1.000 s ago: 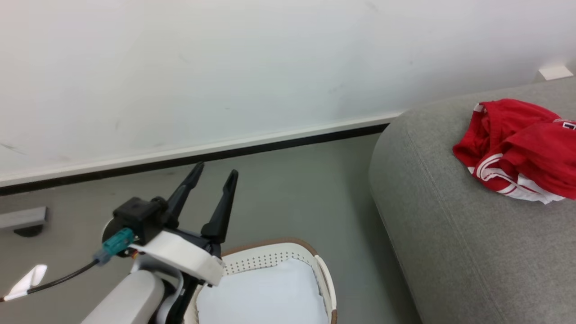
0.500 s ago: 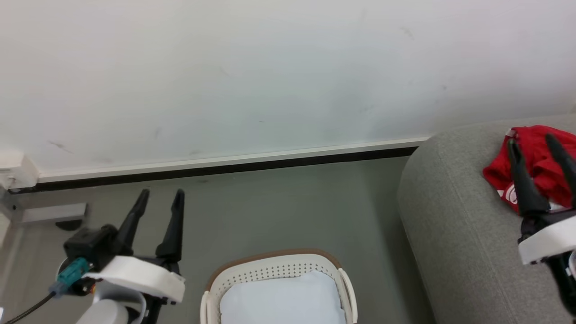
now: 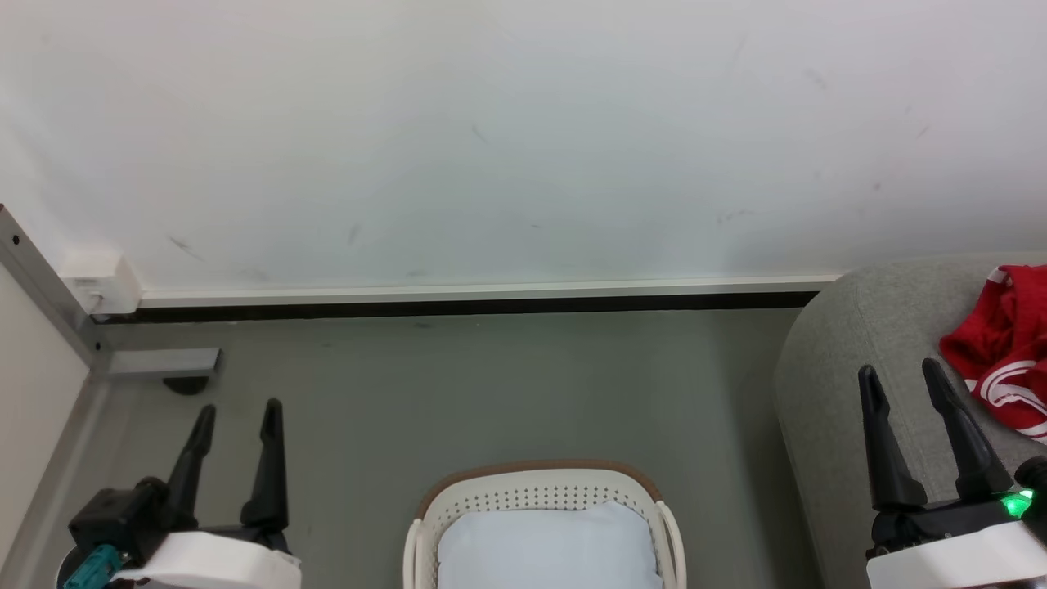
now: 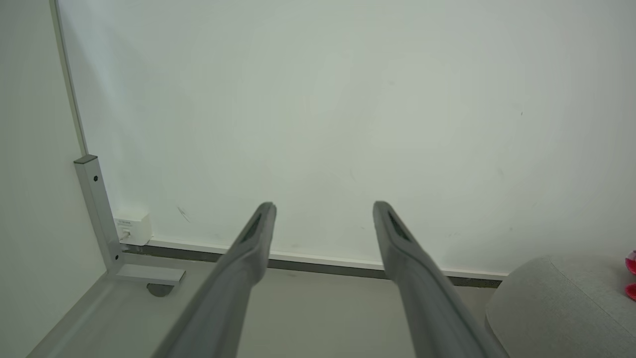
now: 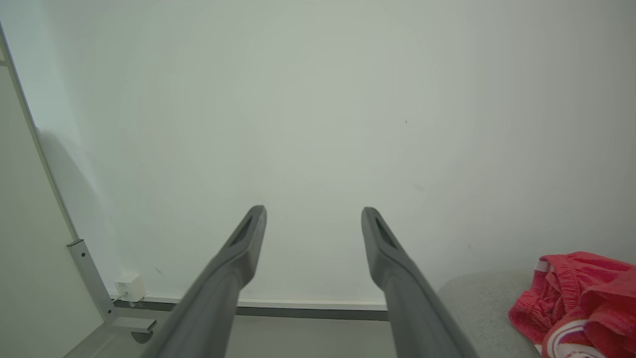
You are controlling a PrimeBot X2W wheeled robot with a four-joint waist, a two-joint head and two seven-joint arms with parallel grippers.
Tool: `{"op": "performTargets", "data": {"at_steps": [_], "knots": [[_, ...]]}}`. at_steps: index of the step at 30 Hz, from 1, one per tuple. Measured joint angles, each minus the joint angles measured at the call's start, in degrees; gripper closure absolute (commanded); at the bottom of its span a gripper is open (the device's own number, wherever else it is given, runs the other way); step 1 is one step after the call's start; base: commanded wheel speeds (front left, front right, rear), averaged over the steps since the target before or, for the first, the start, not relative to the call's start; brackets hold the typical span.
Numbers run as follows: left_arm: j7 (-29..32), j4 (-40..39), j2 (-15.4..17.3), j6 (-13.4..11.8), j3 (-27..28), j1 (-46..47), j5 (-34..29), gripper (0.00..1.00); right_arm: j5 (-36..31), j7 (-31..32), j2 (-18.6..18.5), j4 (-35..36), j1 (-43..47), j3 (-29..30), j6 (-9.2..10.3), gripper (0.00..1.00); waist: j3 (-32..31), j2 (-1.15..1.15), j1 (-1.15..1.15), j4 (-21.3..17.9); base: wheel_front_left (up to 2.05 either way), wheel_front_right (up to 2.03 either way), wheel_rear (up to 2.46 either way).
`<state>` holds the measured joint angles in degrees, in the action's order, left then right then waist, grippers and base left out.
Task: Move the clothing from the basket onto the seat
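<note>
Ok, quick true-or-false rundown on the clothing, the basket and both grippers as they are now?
1. The clothing lies on the seat. True.
2. The basket holds red garments. False: a pale pad lies in it, with no red showing.
3. The right gripper grips the clothing. False: its fingers are open and empty, the clothing off to one side.
4. The left gripper is open, left of the basket. True.
</note>
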<state>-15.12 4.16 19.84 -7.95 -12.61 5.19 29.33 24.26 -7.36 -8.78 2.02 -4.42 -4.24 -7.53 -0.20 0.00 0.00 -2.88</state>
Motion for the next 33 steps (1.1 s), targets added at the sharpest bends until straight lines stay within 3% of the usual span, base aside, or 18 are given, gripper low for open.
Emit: {"op": "performTargets", "data": {"at_steps": [18, 33], "knots": [[0.00, 2.45, -6.28, 5.38, 7.14, -4.37, -6.98, 0.00, -2.02, -5.67, 0.75, -6.37, 1.75, -2.85, 0.00, 0.00, -0.66, 0.00, 0.01, 0.72, 0.00, 0.00, 0.00], [0.00, 4.87, -8.60, 8.53, 9.84, -3.95, -10.22, 0.00, -2.03, -6.17, 0.91, -9.17, 0.07, -4.83, 0.00, 0.00, -0.21, 0.00, 0.00, 0.49, 0.00, 0.00, 0.00]]}}
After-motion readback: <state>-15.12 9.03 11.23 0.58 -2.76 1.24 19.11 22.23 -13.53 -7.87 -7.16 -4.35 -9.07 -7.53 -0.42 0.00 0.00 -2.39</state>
